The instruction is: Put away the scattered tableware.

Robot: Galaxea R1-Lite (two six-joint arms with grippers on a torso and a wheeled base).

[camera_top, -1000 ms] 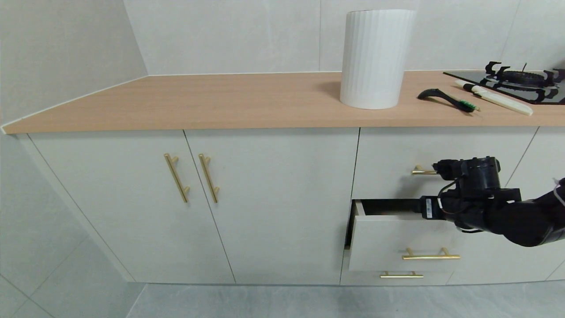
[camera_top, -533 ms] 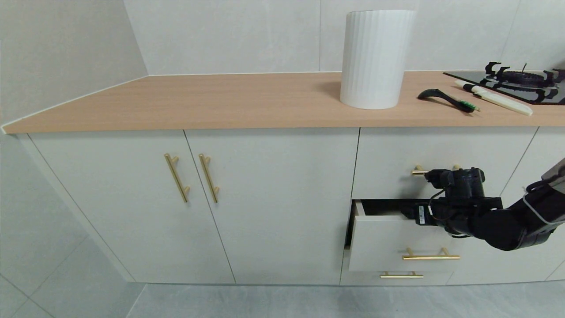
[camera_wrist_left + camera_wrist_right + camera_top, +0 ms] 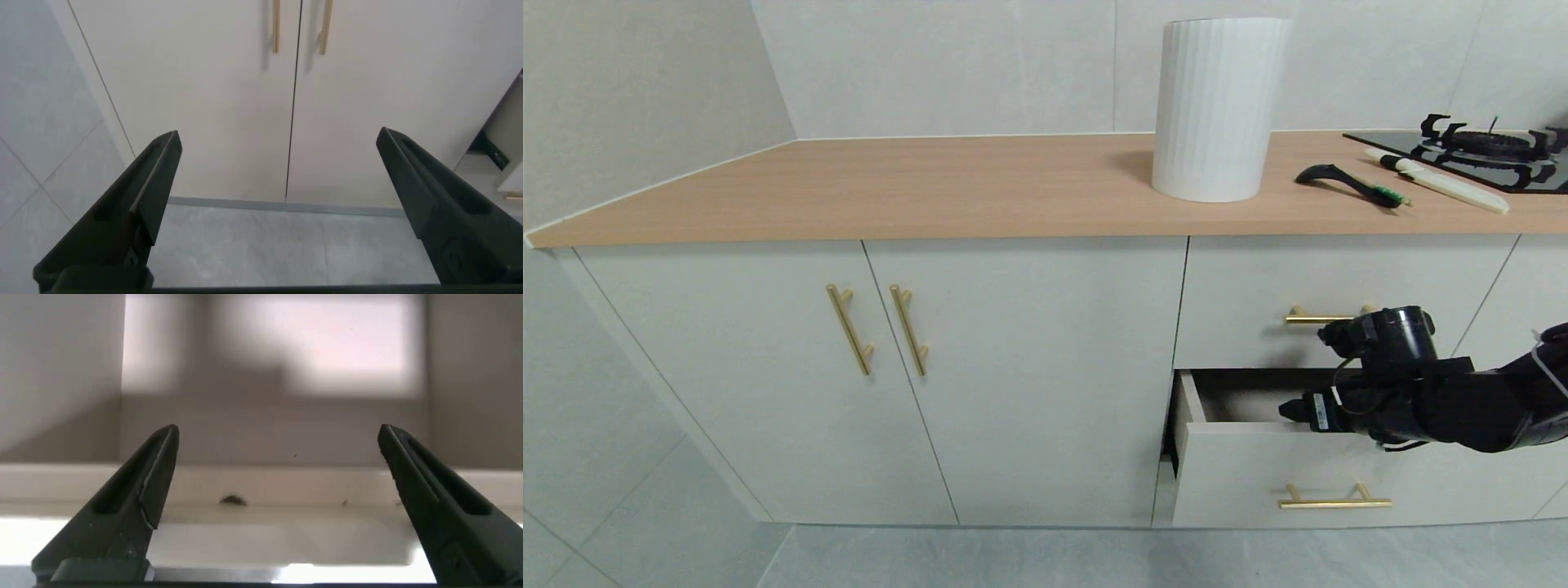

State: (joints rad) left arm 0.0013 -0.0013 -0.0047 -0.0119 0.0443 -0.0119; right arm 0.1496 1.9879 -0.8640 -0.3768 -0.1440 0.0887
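Middle drawer (image 3: 1258, 469), lower right of the head view, stands pulled open. The right gripper (image 3: 276, 437) is at its top front edge, fingers apart and clamped on nothing. A white sticker on it is too small to read.

On the desk (image 3: 931, 188), upper right: black utensil (image 3: 1347, 183) with a green handle end, and a cream knife (image 3: 1441, 181) along the hob (image 3: 1486, 145) edge. Just left of them stands a tall white ribbed canister (image 3: 1215, 106).

The left gripper (image 3: 276, 139) faces the double cabinet doors (image 3: 294, 98), fingers wide apart.
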